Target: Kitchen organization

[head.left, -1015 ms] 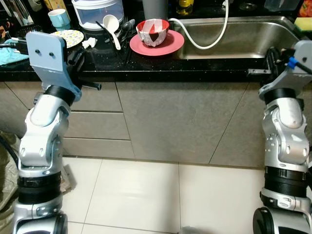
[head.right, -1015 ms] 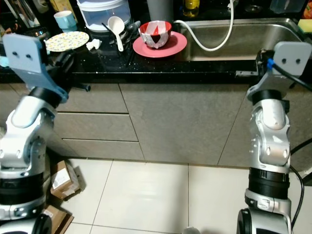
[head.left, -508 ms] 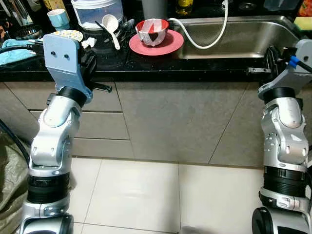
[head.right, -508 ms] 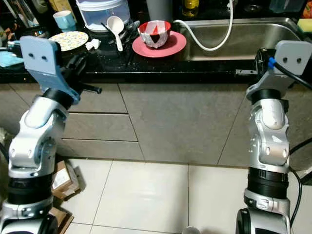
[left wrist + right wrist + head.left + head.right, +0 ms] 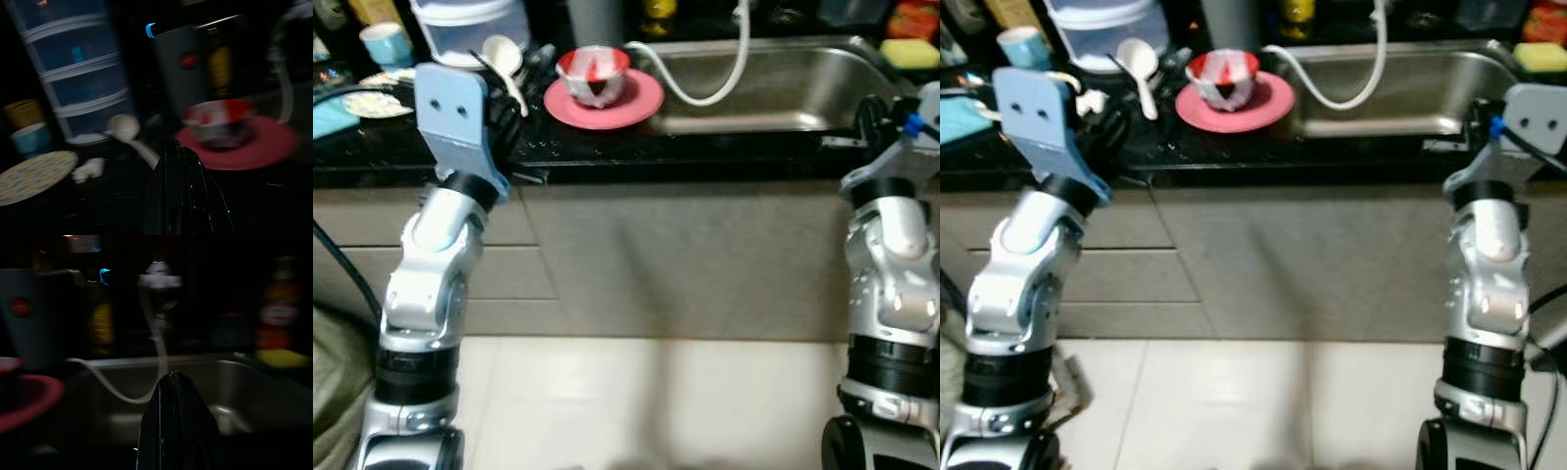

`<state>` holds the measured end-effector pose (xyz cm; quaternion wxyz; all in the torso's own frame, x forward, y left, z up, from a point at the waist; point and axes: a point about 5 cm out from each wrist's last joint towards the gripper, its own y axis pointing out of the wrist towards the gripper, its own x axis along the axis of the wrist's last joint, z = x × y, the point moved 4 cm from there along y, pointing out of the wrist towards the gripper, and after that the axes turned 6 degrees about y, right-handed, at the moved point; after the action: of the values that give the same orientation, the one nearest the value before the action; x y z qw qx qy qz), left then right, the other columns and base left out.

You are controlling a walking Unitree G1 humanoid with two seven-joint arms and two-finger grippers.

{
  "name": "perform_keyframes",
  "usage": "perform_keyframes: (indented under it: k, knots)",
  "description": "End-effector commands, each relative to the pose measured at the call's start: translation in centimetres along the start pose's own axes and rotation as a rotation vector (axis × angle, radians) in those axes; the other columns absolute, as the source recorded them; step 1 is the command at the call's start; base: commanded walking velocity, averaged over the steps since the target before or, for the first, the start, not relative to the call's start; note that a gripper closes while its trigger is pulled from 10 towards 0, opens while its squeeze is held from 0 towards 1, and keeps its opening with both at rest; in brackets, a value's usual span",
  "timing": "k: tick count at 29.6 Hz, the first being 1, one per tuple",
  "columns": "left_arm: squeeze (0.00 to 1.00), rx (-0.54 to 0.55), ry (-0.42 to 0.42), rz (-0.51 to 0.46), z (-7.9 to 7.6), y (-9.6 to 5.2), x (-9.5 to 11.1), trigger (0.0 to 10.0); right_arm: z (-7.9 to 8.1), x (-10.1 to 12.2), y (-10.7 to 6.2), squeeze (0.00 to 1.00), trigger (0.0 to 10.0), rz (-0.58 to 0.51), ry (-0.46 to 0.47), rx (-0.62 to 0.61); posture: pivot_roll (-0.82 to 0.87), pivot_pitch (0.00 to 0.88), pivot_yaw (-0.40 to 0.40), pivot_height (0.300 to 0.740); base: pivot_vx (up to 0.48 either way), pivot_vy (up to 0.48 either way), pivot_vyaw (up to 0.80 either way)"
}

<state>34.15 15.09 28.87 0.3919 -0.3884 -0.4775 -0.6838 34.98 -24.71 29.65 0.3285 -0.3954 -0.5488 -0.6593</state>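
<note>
- Left eye view: one red-and-white patterned bowl (image 5: pixel 593 74) sits on one round red plate (image 5: pixel 604 97) on the black stone counter (image 5: pixel 636 155), at about 11 o'clock from the frame's centre.
- One white ladle-shaped spoon (image 5: pixel 502 61) lies at 9 o'clock of the bowl, before one clear tiered plastic container (image 5: pixel 470 20).
- One pale blue cup (image 5: pixel 385 43) and one flowered flat plate (image 5: pixel 374 85) lie further toward 9 o'clock.
- One white hose (image 5: pixel 710 67) loops into the single steel sink (image 5: pixel 773 83), at 3 o'clock of the red plate.
- One yellow sponge (image 5: pixel 907 53) rests at the sink's far corner.
- Left gripper (image 5: pixel 178 196) hovers over the counter edge, its fingers pressed together on nothing, short of the bowl.
- Right gripper (image 5: pixel 176 426) is at the sink's front edge, fingers likewise closed and empty.
</note>
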Motion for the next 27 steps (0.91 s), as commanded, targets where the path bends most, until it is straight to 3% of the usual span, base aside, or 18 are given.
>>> perform_keyframes:
  k: [1, 14, 27]
  knots:
    - [0.00, 0.007, 0.004, 0.012, 0.2, 0.0, -0.3, 10.0, 0.6, -0.1, 0.0, 0.00, 10.0, 0.004, 0.004, 0.022, -0.10, 0.075, 0.088, 0.740, 0.480, 0.000, 0.00]
    - [0.00, -0.009, 0.002, 0.013, -0.2, 0.1, -0.4, 10.0, 0.8, -0.2, 0.1, 0.00, 10.0, 0.007, 0.006, 0.027, -0.10, 0.070, 0.087, 0.740, 0.415, 0.000, 0.00]
    - [0.00, -0.034, 0.008, -0.001, -1.0, 0.1, -0.1, 10.0, 0.7, -0.3, 0.1, 0.00, 10.0, 0.010, 0.004, 0.023, -0.10, 0.069, 0.087, 0.740, 0.000, 0.000, 0.00]
